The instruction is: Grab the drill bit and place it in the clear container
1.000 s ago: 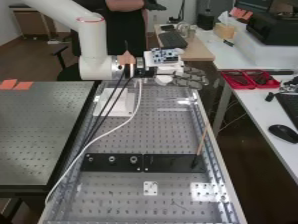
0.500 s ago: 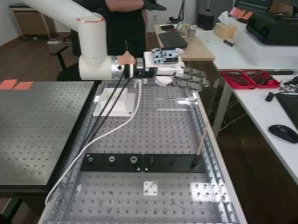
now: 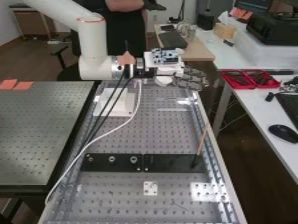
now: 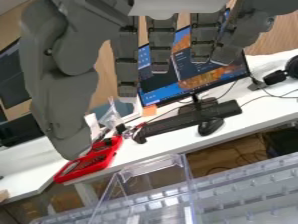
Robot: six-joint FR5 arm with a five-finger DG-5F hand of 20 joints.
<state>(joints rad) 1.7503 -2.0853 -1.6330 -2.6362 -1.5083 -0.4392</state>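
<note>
- We see the robot hand [image 3: 191,80] open, fingers extended and thumb spread away from them, with nothing in its hold.
- Lower than the hand, on its near side, we have the clear container [image 4: 151,165].
- Well apart from the hand, toward the near end, a thin orange-brown rod [image 3: 202,140] leans at the black plate [image 3: 171,163]; we cannot tell whether that is the drill bit.
- Beyond the hand's fingertips, we see a red tray [image 3: 239,86] on the white desk [image 3: 261,106].
</note>
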